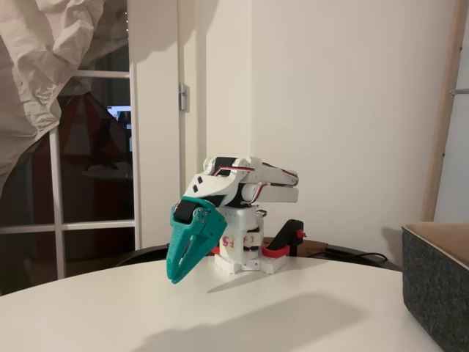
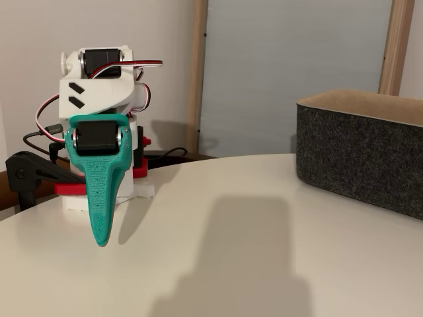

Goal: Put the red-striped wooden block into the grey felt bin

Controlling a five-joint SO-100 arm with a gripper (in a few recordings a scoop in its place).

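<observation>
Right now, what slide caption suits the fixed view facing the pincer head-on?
Folded arm, teal pincer shut and pointing down above the white table; grey felt bin at right.

This looks like a room in a home. A round white bench (image 1: 293, 308) stands by plain cream walls, with a glazed door (image 1: 95, 147) in a white frame, a crumpled pale sheet (image 1: 44, 66) hanging at the upper left and wooden trim (image 2: 196, 72) behind.

Red marks on arm base (image 1: 236, 240), perhaps "H5".
</observation>
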